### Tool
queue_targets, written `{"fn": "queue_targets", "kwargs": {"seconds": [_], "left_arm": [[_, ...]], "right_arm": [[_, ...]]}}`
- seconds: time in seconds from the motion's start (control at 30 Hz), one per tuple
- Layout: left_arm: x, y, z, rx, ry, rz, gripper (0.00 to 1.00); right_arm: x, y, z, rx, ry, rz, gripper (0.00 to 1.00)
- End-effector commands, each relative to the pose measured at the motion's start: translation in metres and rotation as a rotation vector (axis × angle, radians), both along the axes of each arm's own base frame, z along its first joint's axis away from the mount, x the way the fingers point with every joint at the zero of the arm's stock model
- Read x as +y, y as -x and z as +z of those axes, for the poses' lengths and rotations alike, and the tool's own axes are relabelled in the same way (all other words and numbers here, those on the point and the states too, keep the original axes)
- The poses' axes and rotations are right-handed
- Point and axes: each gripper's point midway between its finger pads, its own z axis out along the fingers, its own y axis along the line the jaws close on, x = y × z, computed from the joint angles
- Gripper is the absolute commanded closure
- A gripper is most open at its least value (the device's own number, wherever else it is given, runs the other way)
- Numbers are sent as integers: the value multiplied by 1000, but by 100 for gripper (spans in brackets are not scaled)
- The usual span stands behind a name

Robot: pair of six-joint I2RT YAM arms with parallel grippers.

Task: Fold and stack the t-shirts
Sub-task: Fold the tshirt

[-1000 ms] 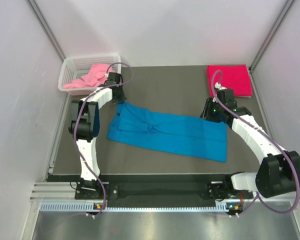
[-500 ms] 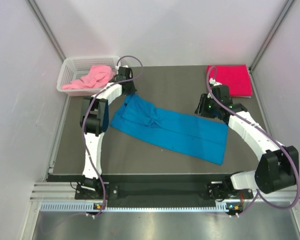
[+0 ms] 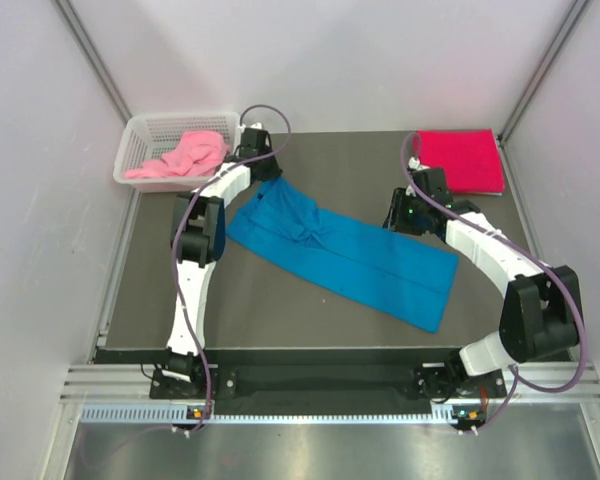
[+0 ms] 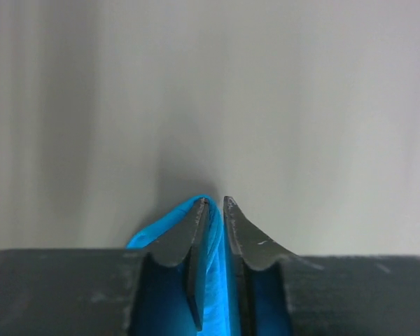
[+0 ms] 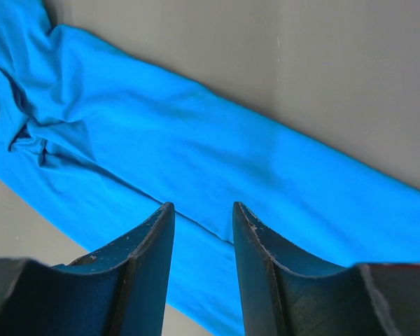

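The bright blue t-shirt (image 3: 355,258) lies in a long diagonal strip across the dark mat. My left gripper (image 3: 267,180) is at its far left end, next to the basket. In the left wrist view a fold of the blue t-shirt (image 4: 148,235) sits pinched between the nearly closed fingers of that gripper (image 4: 216,201). My right gripper (image 3: 401,215) hovers over the strip's far edge, open, with only the flat blue t-shirt (image 5: 196,140) below the gripper (image 5: 203,206). The crimson t-shirt (image 3: 460,160) lies folded at the back right. The pink t-shirt (image 3: 183,155) is bunched in the basket.
A white mesh basket (image 3: 140,135) stands at the back left corner, on the mat (image 3: 340,165). White walls close in on both sides and the back. The arm bases sit on the metal rail (image 3: 310,385) at the near edge.
The left gripper has carried the blue shirt's left end back and to the right, so the strip now lies more diagonally. Its jaws have eased slightly. The right gripper drifted left and back.
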Motion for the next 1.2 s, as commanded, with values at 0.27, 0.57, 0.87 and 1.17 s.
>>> {"fn": "queue_targets", "kwargs": {"seconds": [0.27,0.57,0.87,1.17], "left_arm": [[-45,-51,108,-285,240,-101,71],[-3,48,150,-188,65,-79,71],[21,160,75,64,-29,-92,81],[24,146,21,149,-126,-70,94]], "right_arm": [[18,-1,20,-63,-17,48,59],[-5,42,43,-85,21,40,57],[1,65,68,-154,-73,64,57],[-7,69,56,-159,-27,74,56]]}}
